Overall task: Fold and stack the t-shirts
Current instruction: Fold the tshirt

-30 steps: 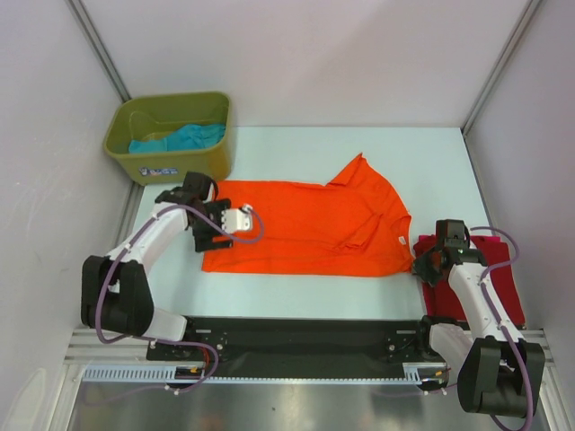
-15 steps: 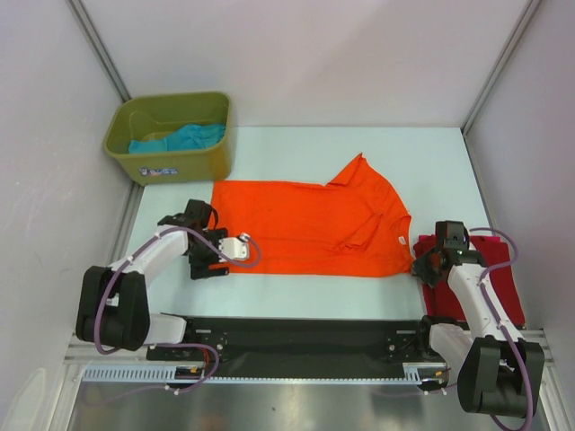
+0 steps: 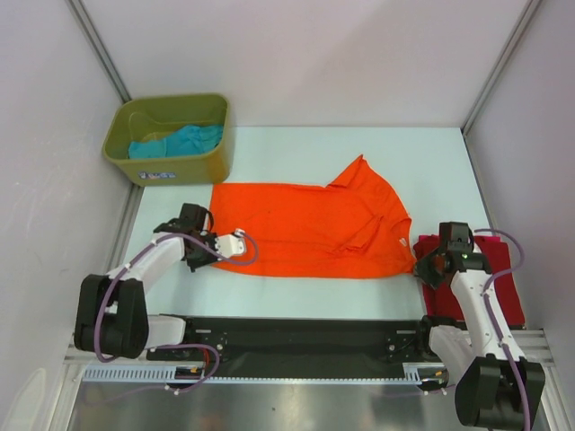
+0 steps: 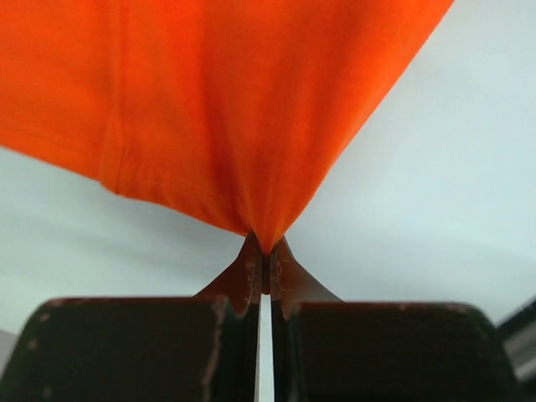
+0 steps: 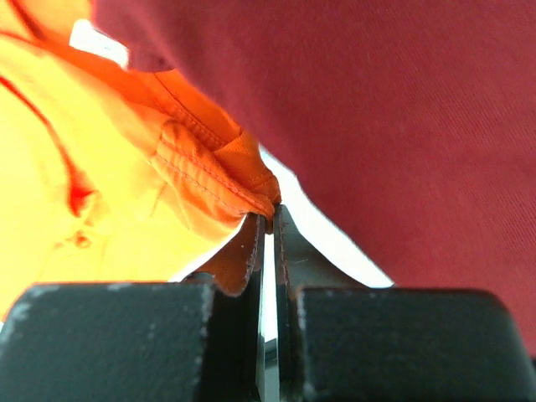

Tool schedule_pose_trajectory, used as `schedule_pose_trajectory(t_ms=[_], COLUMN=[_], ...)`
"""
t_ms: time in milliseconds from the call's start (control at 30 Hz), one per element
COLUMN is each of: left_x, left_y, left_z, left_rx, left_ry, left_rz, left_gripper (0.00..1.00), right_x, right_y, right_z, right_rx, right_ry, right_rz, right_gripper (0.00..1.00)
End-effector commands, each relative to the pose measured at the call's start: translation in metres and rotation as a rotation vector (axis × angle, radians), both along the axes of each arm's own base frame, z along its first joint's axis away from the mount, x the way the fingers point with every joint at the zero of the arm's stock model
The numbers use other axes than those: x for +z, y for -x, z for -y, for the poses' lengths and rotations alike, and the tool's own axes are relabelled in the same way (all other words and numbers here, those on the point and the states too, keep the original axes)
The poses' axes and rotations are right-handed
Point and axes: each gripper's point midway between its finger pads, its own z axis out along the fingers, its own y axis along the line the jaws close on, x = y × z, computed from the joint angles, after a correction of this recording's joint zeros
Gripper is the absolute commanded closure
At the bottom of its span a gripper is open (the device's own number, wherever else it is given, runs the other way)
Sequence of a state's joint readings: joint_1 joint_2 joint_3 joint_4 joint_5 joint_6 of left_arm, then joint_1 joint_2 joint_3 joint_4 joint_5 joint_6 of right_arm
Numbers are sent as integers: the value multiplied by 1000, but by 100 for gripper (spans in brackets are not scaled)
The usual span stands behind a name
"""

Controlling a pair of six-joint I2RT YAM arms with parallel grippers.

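Observation:
The orange t-shirt [image 3: 305, 229] lies spread on the table, one sleeve pointing to the far side. My left gripper [image 3: 212, 259] is shut on its near-left corner; in the left wrist view the orange cloth [image 4: 234, 100] fans out from the pinched tips of that gripper [image 4: 265, 251]. My right gripper [image 3: 420, 268] is shut on the shirt's near-right hem, and the bunched seam [image 5: 209, 176] sits in its tips [image 5: 270, 209]. A white neck label [image 3: 396, 241] shows near it. The dark red t-shirt [image 3: 503, 278] lies folded under the right arm. The teal t-shirt [image 3: 184, 139] sits in the bin.
The olive-green bin [image 3: 166, 166] stands at the far left corner, just beyond the orange shirt's far-left corner. Grey walls close in the left, right and far sides. A black rail [image 3: 305, 337] with the arm bases runs along the near edge.
My left gripper came down from above the shirt toward the near side and shut on the near-left corner. The right arm stayed put, still holding the hem.

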State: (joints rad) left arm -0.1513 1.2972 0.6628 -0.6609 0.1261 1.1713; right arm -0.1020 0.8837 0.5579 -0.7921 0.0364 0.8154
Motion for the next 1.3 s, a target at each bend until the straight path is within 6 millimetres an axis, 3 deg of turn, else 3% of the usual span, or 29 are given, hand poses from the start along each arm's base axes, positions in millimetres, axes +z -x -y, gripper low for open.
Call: schedule_pose_trajectory(t_ms=[0,133,433,633,733,767,800,833,900,933,1000,1033,1100,1133,1200,1267], left_x=[37,44,30,23,24,24,23,23,26,32,43,59,81,109,140,185], left_y=[23,48,89,98,89,87,83,81,71,63,50,34,16,-5,-31,-74], left_z=[5,2,-9,-21,-21,-21,-22,-23,-27,-27,-26,-25,-20,-12,-7,-12], left_rx=[54,30,9,-8,-15,-17,-18,-18,-15,-14,-4,10,47,59,146,230], left_ry=[116,104,49,-17,-22,-20,-26,-31,-55,-58,-44,-29,14,72,144,193], left_rz=[-72,-134,-266,-288,-256,-251,-238,-230,-192,-166,-121,-64,-3,79,184,369], left_gripper=[100,100,100,100,99,95,84,52,29,21,20,19,19,20,20,20], right_x=[23,31,31,28,24,22,19,15,15,19,26,30,44,50,64,79], right_y=[8,16,38,43,43,44,44,46,44,41,36,33,20,13,0,-16], right_z=[1,-2,-2,-5,-6,-8,-8,-8,-8,-7,-3,0,2,-2,-9,-12], right_rx=[-37,-51,-56,-80,-75,-74,-74,-76,-80,-84,-83,-84,-52,-31,16,61], right_ry=[-7,-30,-22,-47,-51,-60,-64,-66,-67,-61,-37,-22,-9,-24,-51,-41], right_rz=[8,9,-52,-75,-87,-94,-103,-115,-111,-103,-79,-66,-15,14,64,134], right_gripper=[100,100,100,100,100,100,100,100,88,70,56,51,49,48,46,42])
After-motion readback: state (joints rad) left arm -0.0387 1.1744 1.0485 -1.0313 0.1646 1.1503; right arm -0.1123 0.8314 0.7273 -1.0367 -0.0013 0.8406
